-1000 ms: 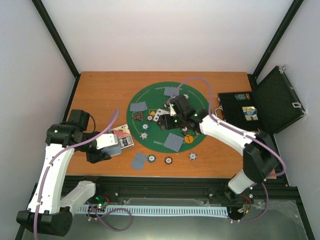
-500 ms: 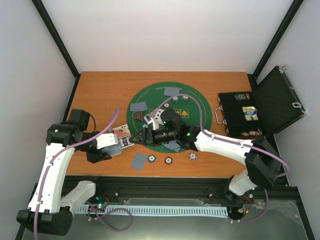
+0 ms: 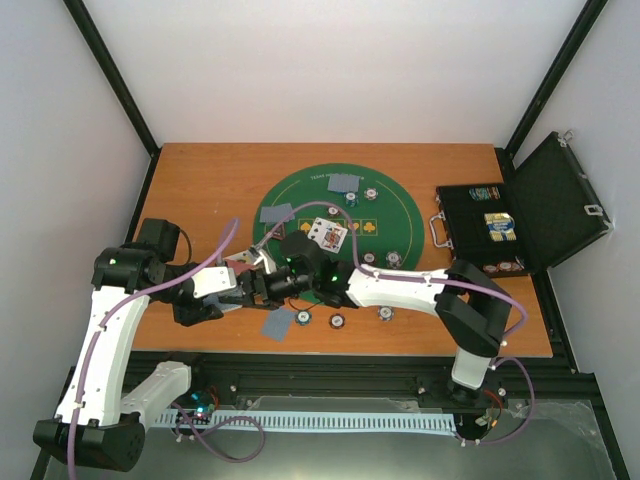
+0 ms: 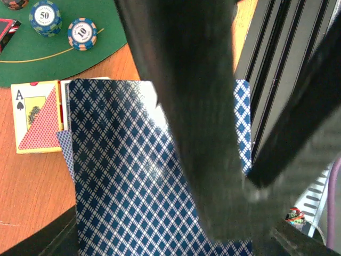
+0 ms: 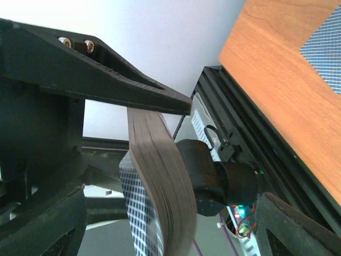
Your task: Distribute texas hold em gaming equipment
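Observation:
My left gripper (image 3: pixel 226 293) hovers over the table's left side, shut on a deck of blue-diamond-backed playing cards (image 4: pixel 117 176). My right gripper (image 3: pixel 247 286) has reached across to it and stands open, with the deck's bent edge (image 5: pixel 160 186) between its fingers (image 5: pixel 42 224). One right finger (image 4: pixel 197 133) crosses the deck as a dark blur. Face-down cards (image 3: pixel 345 182) and face-up cards (image 3: pixel 325 233) lie on the round green mat (image 3: pixel 395 215). Another face-down card (image 3: pixel 279 323) and poker chips (image 3: pixel 338 321) lie near the front edge.
An open black case (image 3: pixel 490 235) holding more chips stands at the right, its lid (image 3: pixel 560 195) raised. A card box showing an ace of spades (image 4: pixel 37 114) lies under the left gripper. Two chips (image 4: pixel 45 17) rest on the mat's edge nearby.
The right arm has swung left from the middle of the green mat to the deck in my left gripper, uncovering the face-up cards. The left arm has stayed still.

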You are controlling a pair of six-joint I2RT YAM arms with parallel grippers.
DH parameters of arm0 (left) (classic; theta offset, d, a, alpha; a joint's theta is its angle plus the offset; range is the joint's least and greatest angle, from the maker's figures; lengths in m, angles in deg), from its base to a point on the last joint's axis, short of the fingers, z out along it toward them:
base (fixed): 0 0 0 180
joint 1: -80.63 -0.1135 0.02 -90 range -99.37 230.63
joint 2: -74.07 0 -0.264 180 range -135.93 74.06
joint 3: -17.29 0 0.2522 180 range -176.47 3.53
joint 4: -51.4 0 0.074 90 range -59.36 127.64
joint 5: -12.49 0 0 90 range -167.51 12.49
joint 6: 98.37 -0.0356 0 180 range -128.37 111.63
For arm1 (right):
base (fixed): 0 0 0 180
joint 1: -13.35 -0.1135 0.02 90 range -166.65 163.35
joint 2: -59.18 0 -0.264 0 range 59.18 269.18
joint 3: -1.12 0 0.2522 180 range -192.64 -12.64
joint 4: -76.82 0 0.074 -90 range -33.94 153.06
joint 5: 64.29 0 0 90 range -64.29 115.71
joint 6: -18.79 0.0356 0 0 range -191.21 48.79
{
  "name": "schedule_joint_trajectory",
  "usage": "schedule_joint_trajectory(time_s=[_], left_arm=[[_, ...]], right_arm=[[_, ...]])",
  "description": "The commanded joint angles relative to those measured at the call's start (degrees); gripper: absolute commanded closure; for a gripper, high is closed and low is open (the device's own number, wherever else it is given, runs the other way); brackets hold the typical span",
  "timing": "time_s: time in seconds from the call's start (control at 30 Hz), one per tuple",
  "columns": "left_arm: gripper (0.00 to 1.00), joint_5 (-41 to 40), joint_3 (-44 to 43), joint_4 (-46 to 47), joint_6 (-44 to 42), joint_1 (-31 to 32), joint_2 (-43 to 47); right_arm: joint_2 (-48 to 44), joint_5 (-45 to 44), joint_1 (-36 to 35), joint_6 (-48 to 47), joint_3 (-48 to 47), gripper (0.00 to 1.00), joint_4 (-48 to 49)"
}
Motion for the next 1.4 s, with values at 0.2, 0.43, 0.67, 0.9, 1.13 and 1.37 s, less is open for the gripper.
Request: schedule_joint_trajectory(time_s=[0.2, 0.43, 0.67, 0.9, 1.13, 1.37], left_arm=[[0.99, 1.6, -2.0, -0.7, 0.1, 0.2, 0.7], [0.99, 1.3, -2.3, -1.0, -0.2, 0.1, 1.0], [0.99, 1.5, -2.5, -1.0, -0.3, 0.2, 0.9], [0.99, 1.6, -2.3, -0.7, -0.2, 0.2, 0.7], [0.99, 1.4, -1.9, -0.6, -0.3, 0.2, 0.9], [0.99, 1.3, -1.6, -0.4, -0.3, 0.1, 0.9]], right_arm=[[7.5, 1.2, -1.2, 5.0, -5.1, 0.18, 6.8], [8.5, 0.9, 0.0, 6.7, -1.6, 0.27, 8.5], [3.5, -0.6, 3.1, 4.0, 4.4, 0.34, 5.8], [0.1, -2.0, 3.6, 0.8, 3.9, 0.51, 1.4], [-2.9, -3.1, 4.6, -1.1, 2.6, 0.85, -3.1], [-7.5, -3.1, 9.0, -5.2, 2.2, 0.97, -10.1]])
